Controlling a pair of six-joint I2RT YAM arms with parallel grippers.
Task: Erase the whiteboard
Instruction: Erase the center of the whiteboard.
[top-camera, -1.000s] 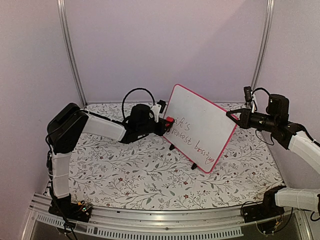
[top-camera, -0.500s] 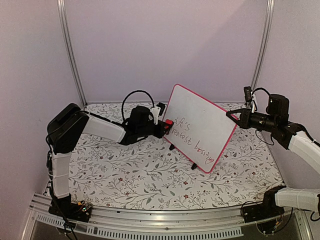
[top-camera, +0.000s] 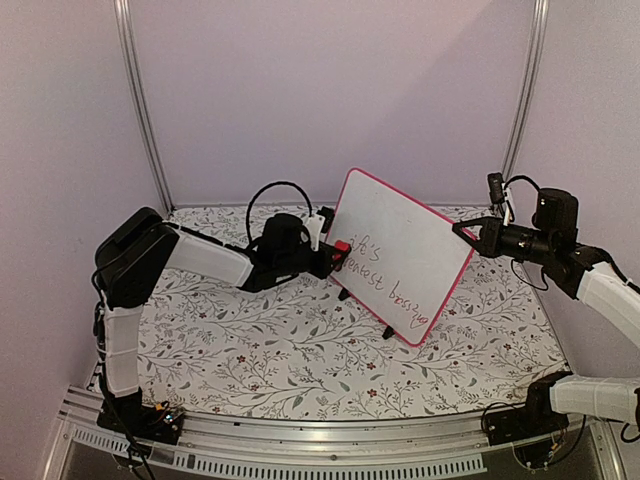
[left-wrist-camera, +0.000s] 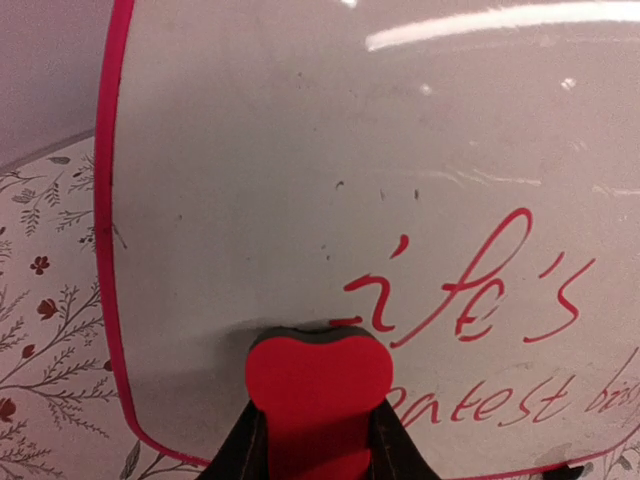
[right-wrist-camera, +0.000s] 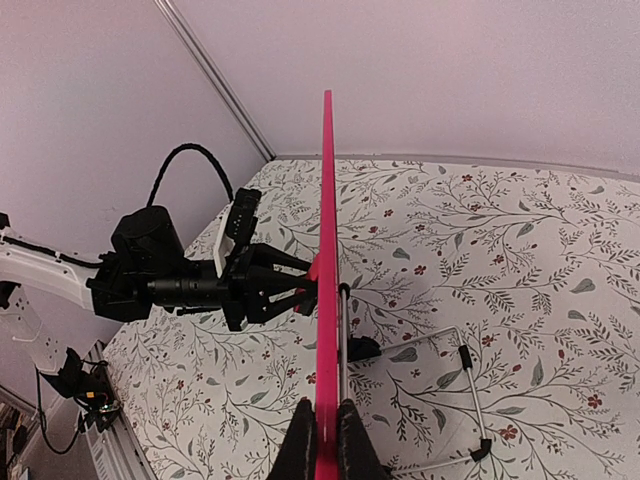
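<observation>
Clamped on a small red eraser (left-wrist-camera: 318, 380), the left pincer (left-wrist-camera: 320, 450) presses the block's far end flat against the whiteboard (top-camera: 400, 250), right at the start of the red handwriting (left-wrist-camera: 470, 300). The eraser sits low between the two fingers, so its working face stands clear of them and only the eraser meets the board.

The right pincer (right-wrist-camera: 322, 432) is closed on the board's thin pink frame at its right edge. This looks like a bracing hold: a light board on small black feet (top-camera: 343, 294) would slide or tip under a sideways wipe, and the grip on the side opposite the eraser gives the left arm something to push against.

The whiteboard stands on the floral tabletop (top-camera: 260, 340), right of centre and between the two arms. It is propped on its feet and turned at an angle, so its written face looks toward the left arm and the near side. Its upper left area is bare apart from faint specks. Two lines of script run from beside the eraser toward the lower right corner, so most of the erasing appears not yet done.

The next stroke likely needs to sweep rightward along the upper line while the brace holds. If the pressure is uneven, the board could twist in the right-hand grip.
</observation>
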